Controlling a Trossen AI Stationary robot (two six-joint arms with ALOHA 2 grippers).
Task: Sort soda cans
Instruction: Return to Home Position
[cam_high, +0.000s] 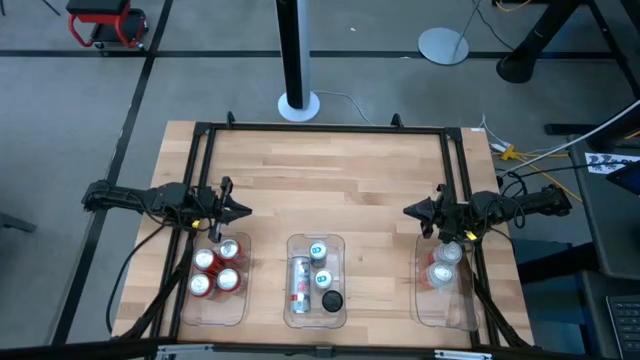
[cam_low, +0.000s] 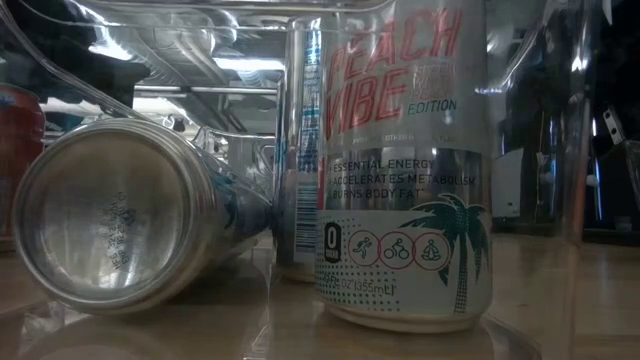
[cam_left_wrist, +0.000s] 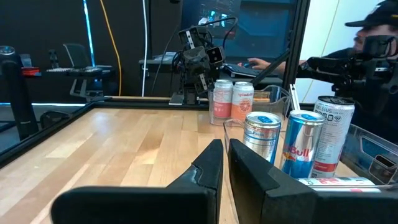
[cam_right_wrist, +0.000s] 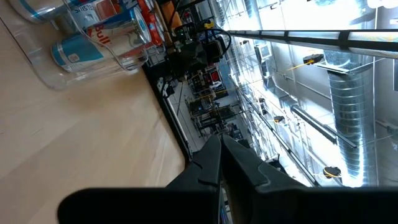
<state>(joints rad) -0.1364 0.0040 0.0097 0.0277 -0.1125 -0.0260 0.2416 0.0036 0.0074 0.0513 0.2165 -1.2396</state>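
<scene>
Over the table (cam_high: 330, 175), left end effector (cam_high: 240, 210) and right end effector (cam_high: 409, 210) point inward, closed.

Soda cans, upright unless noted, in three clear bins set in a row along one long edge of the table.

- **Left bin (cam_high: 215, 312):** you see four red cans (cam_high: 228, 250) with silver tops, packed in a tight square.
- **Middle bin (cam_high: 303, 318):** two blue-and-silver cans (cam_high: 318, 249) stand in line. Beside them one silver can (cam_high: 300, 280) lies on its side, its dished base facing the low camera. Next to that base stands the dark-topped can (cam_high: 332, 299), silver-white with red PEACH VIBE lettering and a teal palm.
- **Right bin (cam_high: 445, 310):** two pale peach-labelled cans (cam_high: 449, 253) stand touching, crowded into one end.
</scene>
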